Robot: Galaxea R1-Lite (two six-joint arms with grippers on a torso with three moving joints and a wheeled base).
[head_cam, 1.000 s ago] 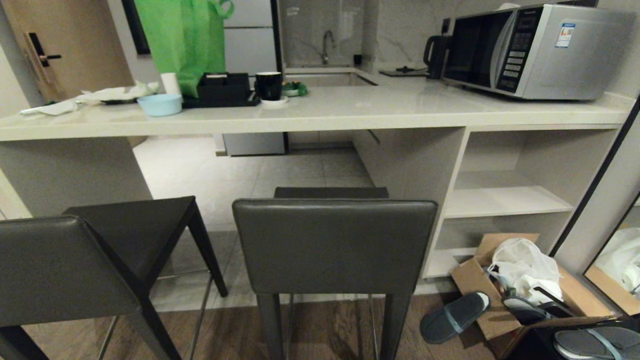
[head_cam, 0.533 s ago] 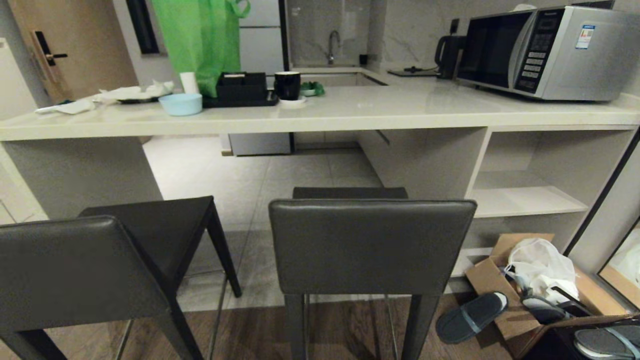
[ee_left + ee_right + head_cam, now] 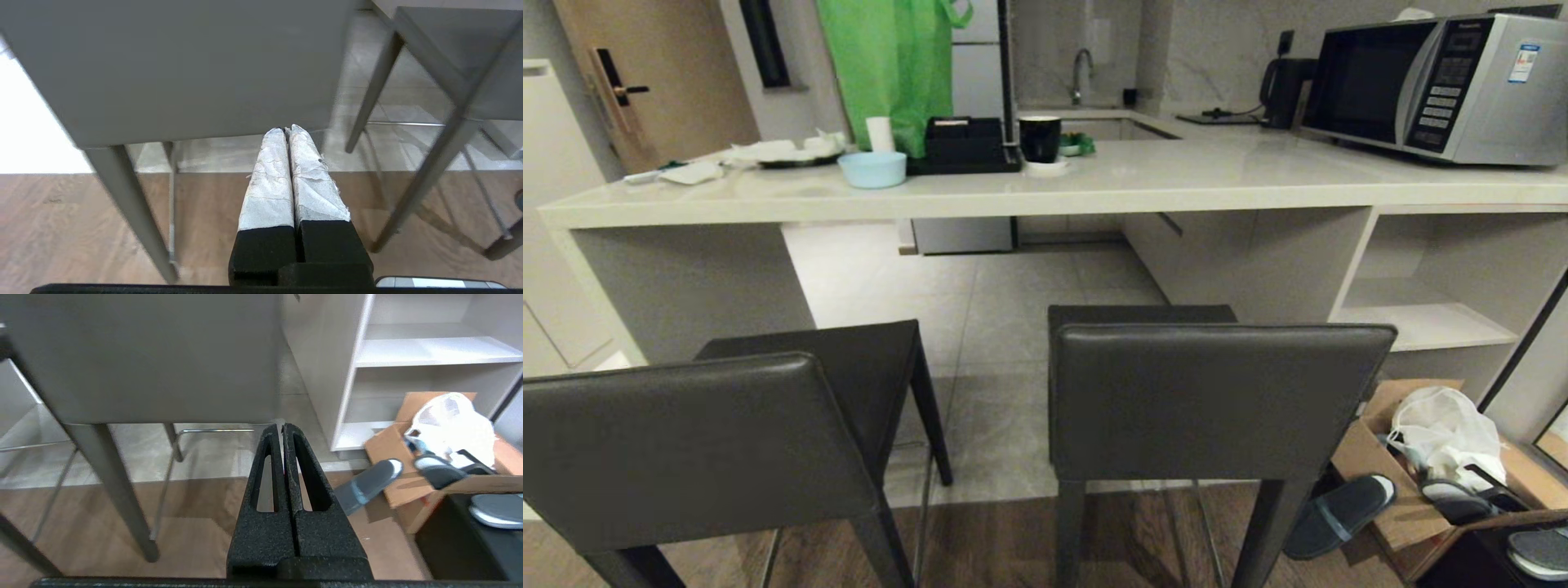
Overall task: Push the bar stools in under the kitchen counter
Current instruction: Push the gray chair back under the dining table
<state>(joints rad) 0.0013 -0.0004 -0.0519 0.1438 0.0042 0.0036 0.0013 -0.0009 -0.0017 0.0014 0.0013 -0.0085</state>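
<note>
Both bar stools stand out on the wooden floor, backrests toward the robot and seats short of the desk [image 3: 1094, 192], so the pushing looks not yet begun and the step in hand seems to be lining up behind them. In the head view the left stool [image 3: 698, 445] sits at about 8 o'clock, turned at an angle, and the right stool [image 3: 1221, 400] at about 5 o'clock, square to the opening under the slab. The left claw [image 3: 289, 134] is pressed together, empty, low behind the left stool's backrest; the right claw [image 3: 282, 430] is likewise pressed together and empty, below the right stool's backrest. Next, I judge, a closed claw or the base must meet a backrest squarely and drive it forward; the angled left stool may need straightening first. As for containers, a cardboard box [image 3: 1392, 510] at 4 o'clock on the floor holds a white plastic bag [image 3: 1445, 429] and a slipper; a pale blue bowl [image 3: 872, 168] at 11 o'clock on the desk shows no visible contents.
</note>
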